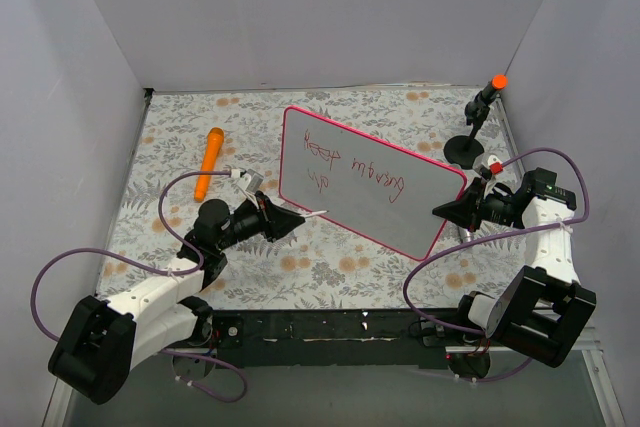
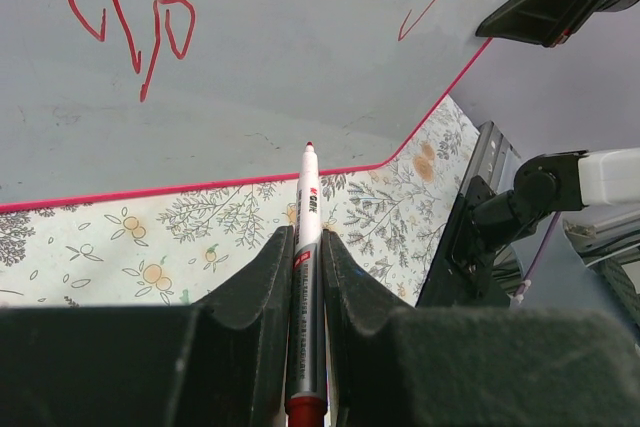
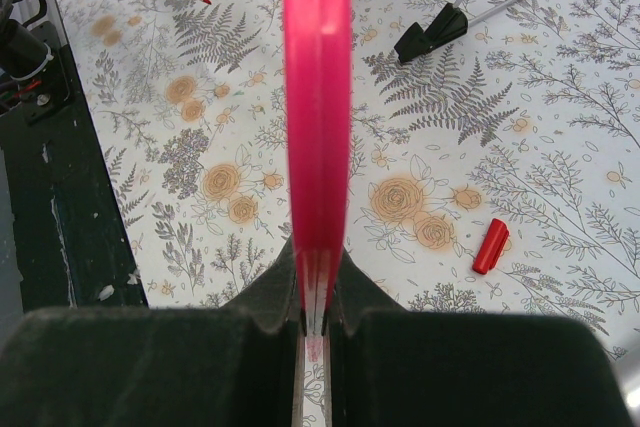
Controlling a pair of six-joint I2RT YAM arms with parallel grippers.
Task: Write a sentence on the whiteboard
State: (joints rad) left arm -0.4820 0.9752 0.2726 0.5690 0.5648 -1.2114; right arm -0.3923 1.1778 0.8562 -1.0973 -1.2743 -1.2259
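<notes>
The flower-printed table cloth (image 1: pixel 330 257) lay under everything, and the whiteboard (image 1: pixel 400 217) stood on it tilted, its written face turned toward the left arm. The right gripper (image 1: pixel 455 209) held the whiteboard at its right-hand edge; in the right wrist view the pink-red frame ran edge-on between jaws pressed tight against it. The left gripper (image 1: pixel 298 217) sat just off the whiteboard's near long edge, pinching a red marker (image 2: pixel 308 207) roughly level between closed jaws, the tip pointing at the board just above that framed edge. Whether the tip touched the surface could not be told. The sentence (image 1: pixel 352 169) was already on the whiteboard as two lines of thin red handwriting, a long line across the middle and a short word beneath it toward the left arm's side; the words were too loose to read surely. A small red cap (image 3: pixel 490 245) lay on the cloth apart from the whiteboard's held edge. By the look of it the writing step was at or near its end, the tip standing below the short second line. Adding more would call for bringing the tip onto bare white beside that word, pressing lightly, while the right grip kept the board from swinging.
</notes>
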